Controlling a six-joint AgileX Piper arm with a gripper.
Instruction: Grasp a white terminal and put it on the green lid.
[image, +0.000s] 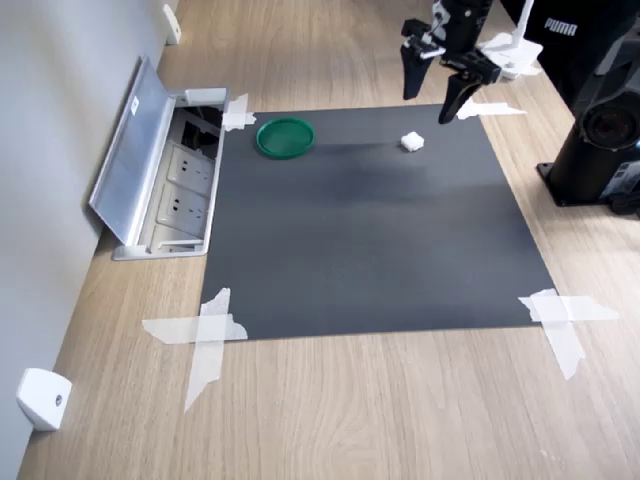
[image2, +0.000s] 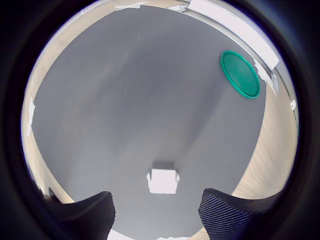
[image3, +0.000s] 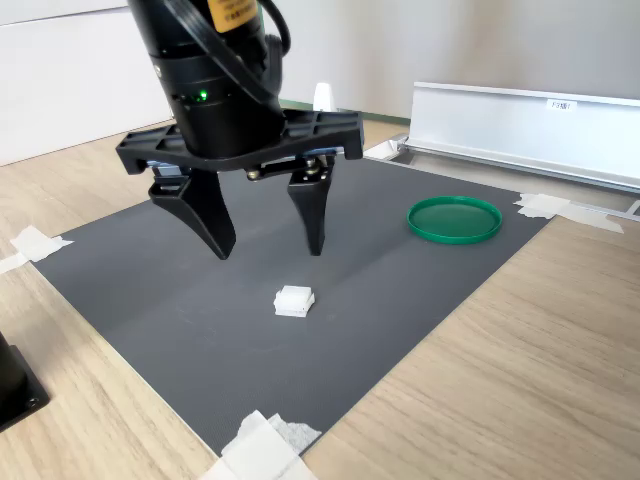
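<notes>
— Where is the white terminal (image3: 294, 300)?
— It lies on the dark mat (image3: 150, 300), well apart from the green lid (image3: 454, 218), which sits near the mat's far corner in the second exterior view.
— And the gripper (image3: 268, 245)?
— It hangs above the terminal with jaws spread wide, holding nothing. How high it hangs is hard to judge; it appears clear of the block.
</notes>
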